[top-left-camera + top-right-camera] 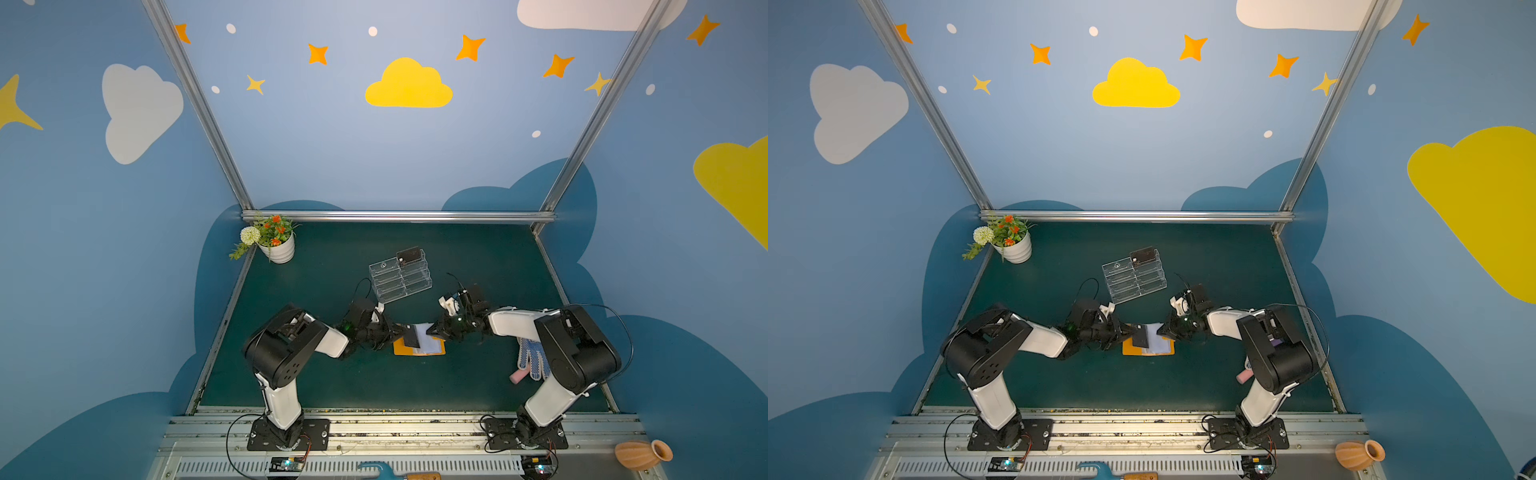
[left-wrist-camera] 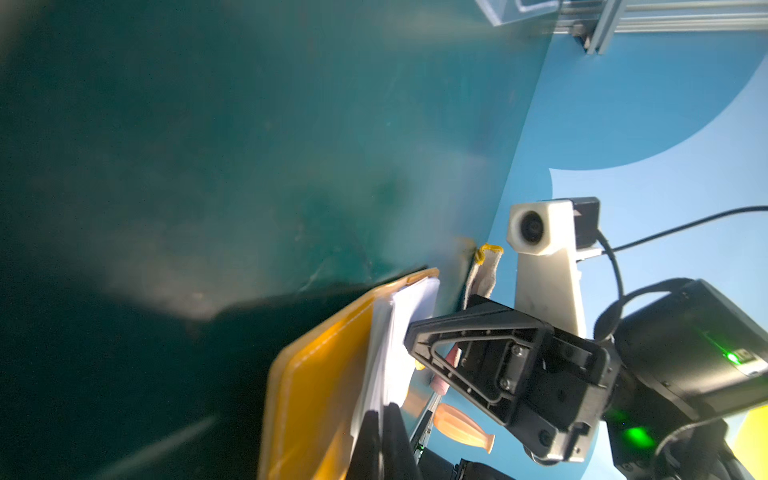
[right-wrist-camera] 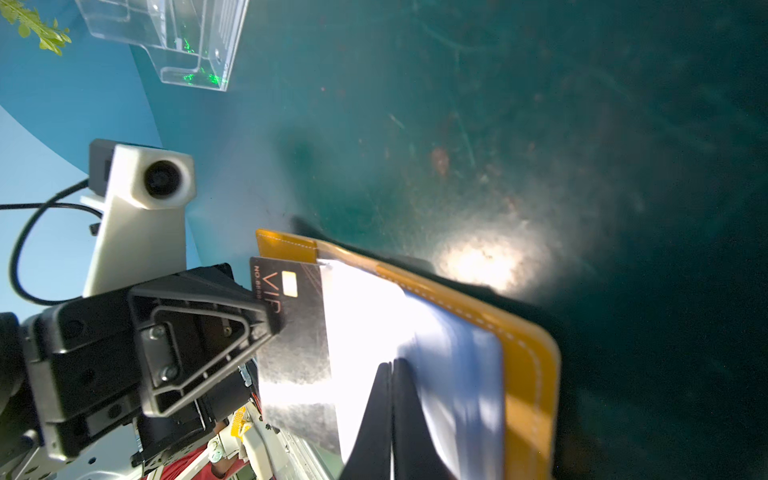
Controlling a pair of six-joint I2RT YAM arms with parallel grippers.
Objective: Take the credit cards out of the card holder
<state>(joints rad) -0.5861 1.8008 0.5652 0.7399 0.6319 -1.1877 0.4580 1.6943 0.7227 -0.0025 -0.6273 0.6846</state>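
Robot lab test cell — alu frame, cartoon-sky walls, green tabletop.

Shows an orange-yellow card holder with pale stitching and white-to-bluish sleeves, a brown-black credit card with pale lettering at its 9 o'clock, a dark green table, a white, blue-dotted glove at 3 o'clock.

Two credit cards, one card holder, one acrylic stand
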